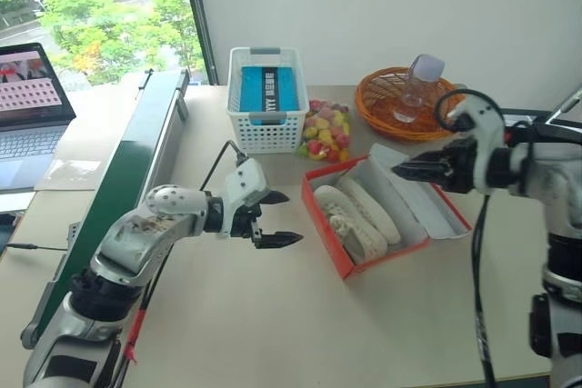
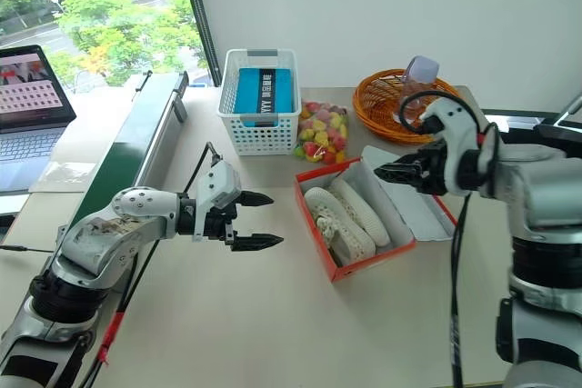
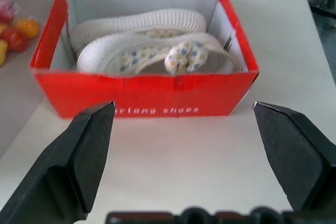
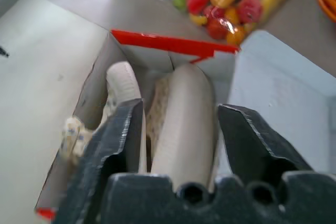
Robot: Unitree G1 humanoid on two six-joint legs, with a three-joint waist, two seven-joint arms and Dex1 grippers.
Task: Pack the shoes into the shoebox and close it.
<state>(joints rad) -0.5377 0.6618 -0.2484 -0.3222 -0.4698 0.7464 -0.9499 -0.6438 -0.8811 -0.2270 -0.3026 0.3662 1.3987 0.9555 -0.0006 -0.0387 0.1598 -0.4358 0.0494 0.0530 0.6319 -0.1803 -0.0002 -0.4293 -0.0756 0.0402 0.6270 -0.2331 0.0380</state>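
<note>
Shoebox (image 1: 386, 215) holds both shoes (image 1: 362, 213), lid flat beyond it — I judge right gripper (image 1: 405, 169), part-spread and empty above, nearer; left gripper (image 1: 275, 218) spread wide.

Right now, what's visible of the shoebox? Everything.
The shoebox is orange-red cardboard, pale grey-white inside, with white lettering on one outer side. It stands open on the table; its hinged lid is folded back flat on the robot's right. Both shoes lie inside, side by side. Neither gripper touches it.
</note>
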